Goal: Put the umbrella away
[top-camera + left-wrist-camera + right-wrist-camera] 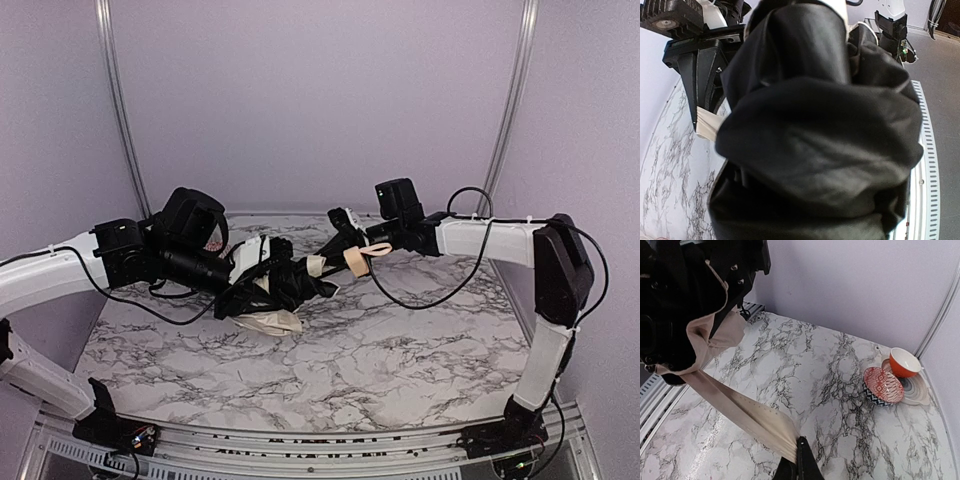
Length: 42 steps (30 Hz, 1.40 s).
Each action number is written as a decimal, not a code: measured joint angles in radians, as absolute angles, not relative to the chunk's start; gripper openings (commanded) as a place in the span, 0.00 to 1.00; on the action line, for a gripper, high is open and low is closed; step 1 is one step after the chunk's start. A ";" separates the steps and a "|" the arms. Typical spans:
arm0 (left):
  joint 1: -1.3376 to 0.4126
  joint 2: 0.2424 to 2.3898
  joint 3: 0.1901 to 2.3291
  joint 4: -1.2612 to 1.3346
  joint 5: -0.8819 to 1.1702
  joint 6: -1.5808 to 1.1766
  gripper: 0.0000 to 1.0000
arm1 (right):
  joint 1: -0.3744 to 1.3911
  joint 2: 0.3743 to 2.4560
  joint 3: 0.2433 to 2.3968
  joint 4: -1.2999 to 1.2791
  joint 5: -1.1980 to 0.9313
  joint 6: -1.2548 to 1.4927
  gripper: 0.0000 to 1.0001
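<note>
- The umbrella [290, 285] is folded into a messy bundle, over the middle of the table [400, 350], toward its back part.
- Most of the bundle is black cloth, all wrinkled and puffy. In the left wrist view it fills nearly the whole picture.
- A cream piece of cloth [268, 321] hangs out under the black part, high over the table.
- A long, flat cream strap [735, 407] comes out of the bundle and stretches across above the table.
- The left gripper [255, 262] is closed part way around the fat black bundle and holds it. The right gripper's black fingers [702, 85] show beside the cloth, with a bit of the cream strap at their tips.
- The right gripper [800, 450] is pinched tight on the far end of the strap, so the strap is pulled straight.
- The table top is white with gray marble lines.
- In one back corner of the table sit a red patterned bowl [882, 385] and an orange cup [903, 361], the cup on a pale plate [917, 390], well apart from the umbrella.
</note>
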<state>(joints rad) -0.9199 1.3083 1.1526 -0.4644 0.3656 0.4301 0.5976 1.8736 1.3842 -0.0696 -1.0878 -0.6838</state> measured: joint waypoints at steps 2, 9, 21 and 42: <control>-0.939 1.320 1.161 -0.463 0.361 0.453 0.00 | 0.597 1.829 1.365 -0.060 -1.083 -0.716 0.00; -1.034 1.476 1.277 -0.471 0.332 0.550 0.00 | 0.598 1.667 1.285 -0.077 -1.066 -0.850 0.00; -1.131 1.617 1.342 -0.520 0.028 0.584 0.00 | 0.677 1.647 1.329 -0.275 -0.880 -1.070 0.00; -1.076 1.926 1.266 -0.476 0.162 0.630 0.00 | 0.871 1.697 0.685 0.654 -0.499 -0.607 0.13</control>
<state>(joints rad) -1.0756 1.9259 1.2659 -0.4763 0.1616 0.6296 0.8715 1.6974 0.6853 0.6537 -0.4988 -0.6071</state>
